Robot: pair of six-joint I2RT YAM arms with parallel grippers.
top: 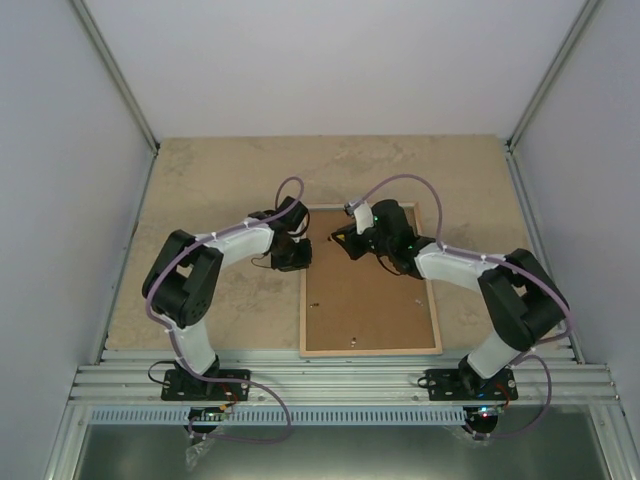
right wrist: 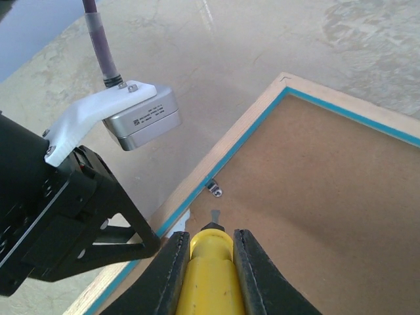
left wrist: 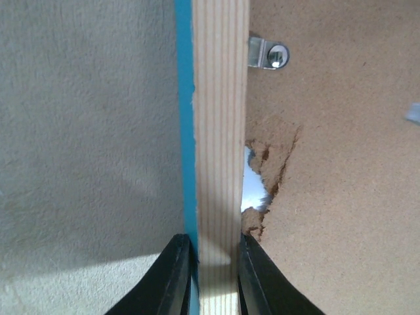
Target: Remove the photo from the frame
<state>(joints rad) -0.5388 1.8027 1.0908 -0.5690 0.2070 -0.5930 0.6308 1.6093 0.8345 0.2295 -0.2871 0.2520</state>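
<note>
the frame (top: 303, 310) lies face down at the middle of the desk (top: 200, 180), with its brown backing board (top: 370, 300) facing up. the left jaws are clamped on the frame's wood rail at about 10 o'clock of the frame. one finger (left wrist: 172, 279) is on the turquoise outer side and the other is on the board side, beside a torn notch (left wrist: 262, 190). the right jaws are clamped on a yellow tool (right wrist: 210, 272). its dark tip is just to the right of a metal clip (right wrist: 214, 189).
</note>
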